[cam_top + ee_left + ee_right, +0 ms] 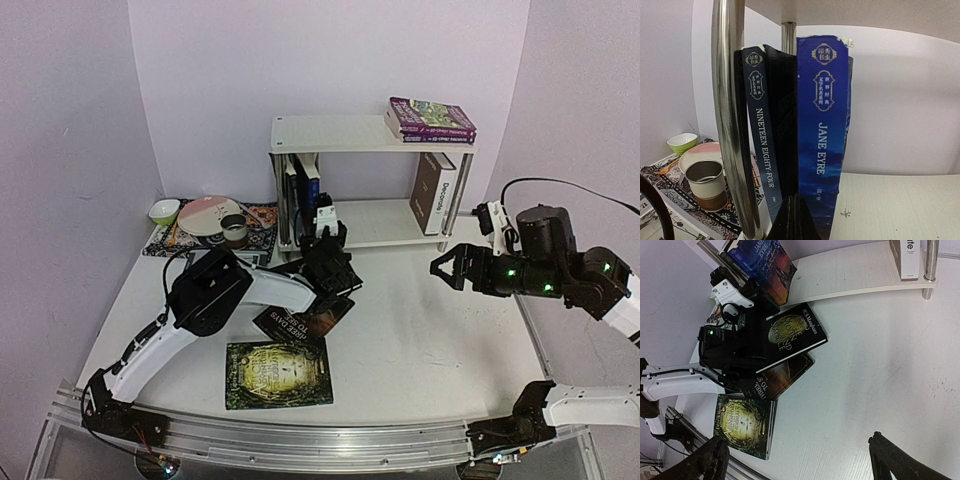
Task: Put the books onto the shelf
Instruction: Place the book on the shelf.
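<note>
On the lower tier of the white shelf, at its left end, stand a dark blue "Nineteen Eighty-Four", a black book and a blue "Jane Eyre". My left gripper is shut with nothing between its fingers, its tip at the foot of these books. Two purple paperbacks lie on the top tier. A thick white-brown book stands at the lower right. A green book, a dark "Three Days to See" and a black "Moon and Sixpence" lie on the table. My right gripper hangs open and holds nothing.
A patterned mat left of the shelf holds a green bowl, a pink plate and a cup. A chrome shelf leg stands just left of my left gripper. Walls close in on the left, back and right.
</note>
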